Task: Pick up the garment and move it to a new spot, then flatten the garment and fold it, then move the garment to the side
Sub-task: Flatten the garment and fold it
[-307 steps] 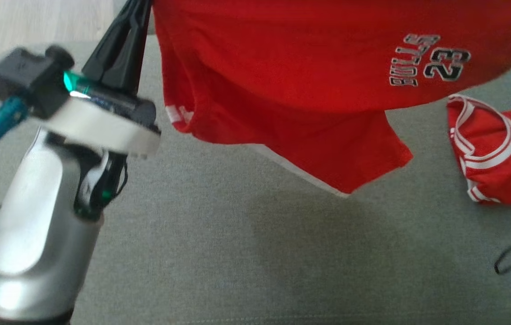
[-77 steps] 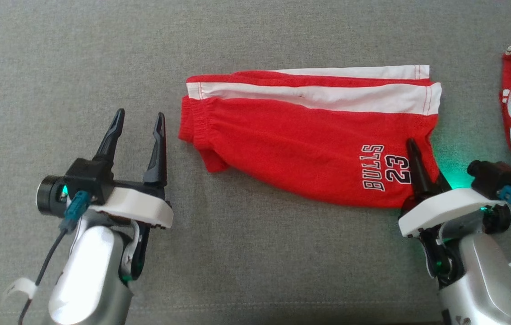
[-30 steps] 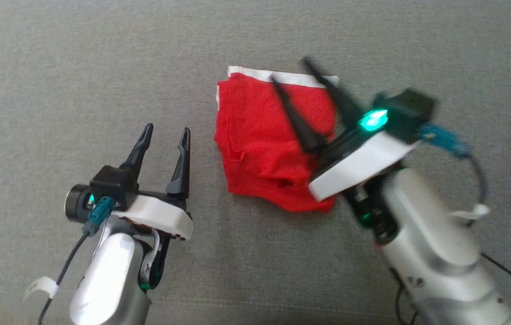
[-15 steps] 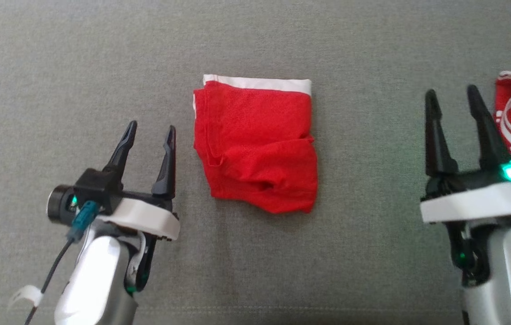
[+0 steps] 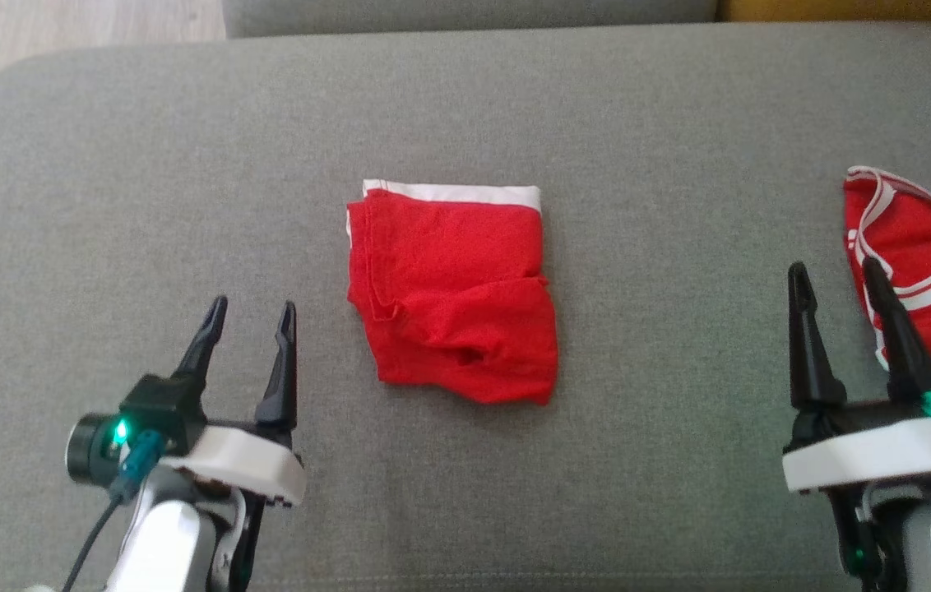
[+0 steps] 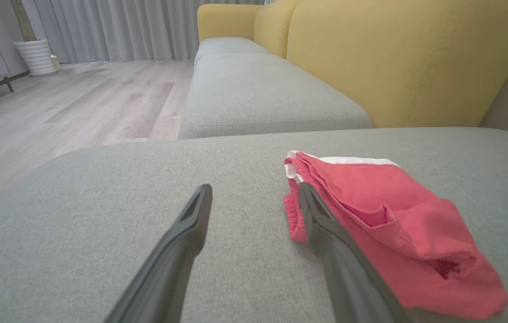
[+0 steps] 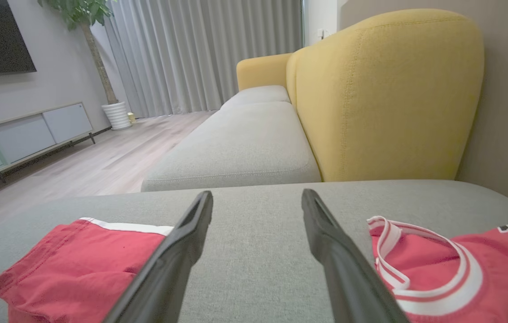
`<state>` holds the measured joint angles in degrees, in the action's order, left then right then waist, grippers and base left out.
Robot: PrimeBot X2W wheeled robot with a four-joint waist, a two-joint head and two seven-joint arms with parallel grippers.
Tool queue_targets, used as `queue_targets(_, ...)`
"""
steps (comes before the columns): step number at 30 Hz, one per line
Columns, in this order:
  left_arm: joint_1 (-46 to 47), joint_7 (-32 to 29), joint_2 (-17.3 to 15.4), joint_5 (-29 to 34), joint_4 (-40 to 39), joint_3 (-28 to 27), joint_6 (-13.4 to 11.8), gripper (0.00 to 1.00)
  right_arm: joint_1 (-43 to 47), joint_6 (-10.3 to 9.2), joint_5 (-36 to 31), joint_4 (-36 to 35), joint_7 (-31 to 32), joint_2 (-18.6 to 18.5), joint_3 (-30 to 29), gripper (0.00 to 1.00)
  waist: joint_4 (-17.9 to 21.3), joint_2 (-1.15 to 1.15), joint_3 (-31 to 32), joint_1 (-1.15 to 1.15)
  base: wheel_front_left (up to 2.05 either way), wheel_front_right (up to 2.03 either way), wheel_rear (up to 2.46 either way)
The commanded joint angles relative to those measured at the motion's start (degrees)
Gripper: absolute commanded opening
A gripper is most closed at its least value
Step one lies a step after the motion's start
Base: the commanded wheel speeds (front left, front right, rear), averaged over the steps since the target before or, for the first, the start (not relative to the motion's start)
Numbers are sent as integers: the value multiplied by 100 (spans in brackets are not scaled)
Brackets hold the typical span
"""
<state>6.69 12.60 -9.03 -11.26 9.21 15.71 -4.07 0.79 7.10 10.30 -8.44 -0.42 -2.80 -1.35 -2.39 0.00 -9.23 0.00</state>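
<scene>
Unfolding threatens if my spread, empty left hand (image 5: 253,306) pinches only the top layer of the folded shorts (image 5: 453,296) beside it.

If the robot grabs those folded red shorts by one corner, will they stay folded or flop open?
Probably flop open: the folded red cloth shorts look soft, with loose layers puckering at the near edge. They seem thin and light. Pushed across the grey fabric cushion, they would likely bunch up rather than slide flat.
</scene>
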Motion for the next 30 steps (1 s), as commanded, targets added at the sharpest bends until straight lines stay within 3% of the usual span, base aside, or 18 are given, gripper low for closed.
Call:
queue_targets(1, 82, -19, -129, -21, -219, -231, -34, 100, -23, 39, -48, -232, 22, -10, 97, 100, -10, 0, 101, 0, 0, 0, 0)
queue_targets(16, -512, -217, -211, -108, -478, -120, -121, 100, 713, 39, 41, -371, 237, -9, -25, 100, -103, 0, 684, 0, 0, 0, 0)
queue_targets(30, -682, -281, -255, -172, -636, -81, -205, 100, 822, 39, 96, -406, 301, -8, -42, 100, -142, 0, 768, 0, 0, 0, 0)
